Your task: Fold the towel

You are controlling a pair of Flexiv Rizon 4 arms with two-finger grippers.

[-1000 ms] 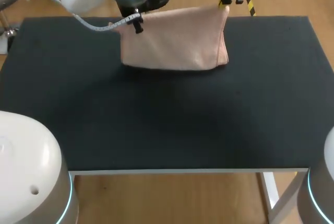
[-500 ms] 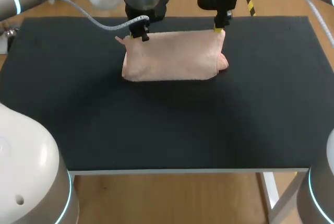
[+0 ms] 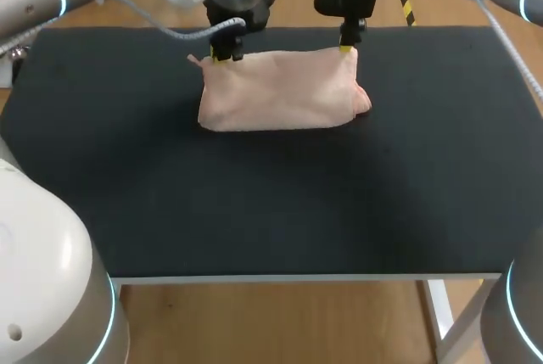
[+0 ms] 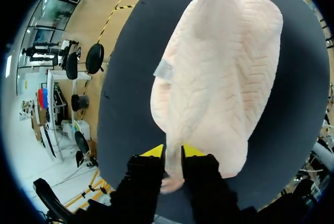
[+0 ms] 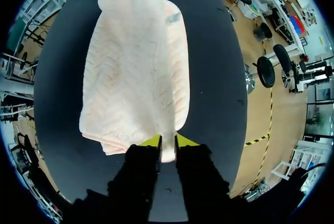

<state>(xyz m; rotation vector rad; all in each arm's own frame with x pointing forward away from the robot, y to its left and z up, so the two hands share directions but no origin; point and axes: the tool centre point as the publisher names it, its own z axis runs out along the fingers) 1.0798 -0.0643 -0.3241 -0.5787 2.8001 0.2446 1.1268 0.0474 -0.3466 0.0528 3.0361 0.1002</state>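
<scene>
while both arms are hanging over the far side of the bench (image 3: 271, 203), the entries are reading as follows.

item: towel (image 3: 276, 92), pale pink, stitched in a chevron weave, with a small grey tag (image 4: 163, 69) sewn on one edge. it is lying toward the far edge of the bench, about midway across its width. its near part is resting on the bench surface and its far edge is being held just above it. it is showing at least two layers, so one fold is looking done already.

item: left pincer (image 3: 222, 54), over the far left-of-middle part of the bench. its yellow tips are squeezing a bunched corner of the towel from both sides.

item: right pincer (image 3: 346, 46), over the far right-of-middle part of the bench. its tips are standing close together and pinching the other far corner of the cloth.

handling, as judged: the towel is behaving as a soft, light, limp thing, sagging between the two holds and bulging at its ends. it is not fragile and is unlikely to slip much, though a thin pinch of one layer could pull free. the corners are the best places to hold it, with all layers in the grip, so that the edge is staying taut and the layers are not sliding apart on the bench.
</scene>
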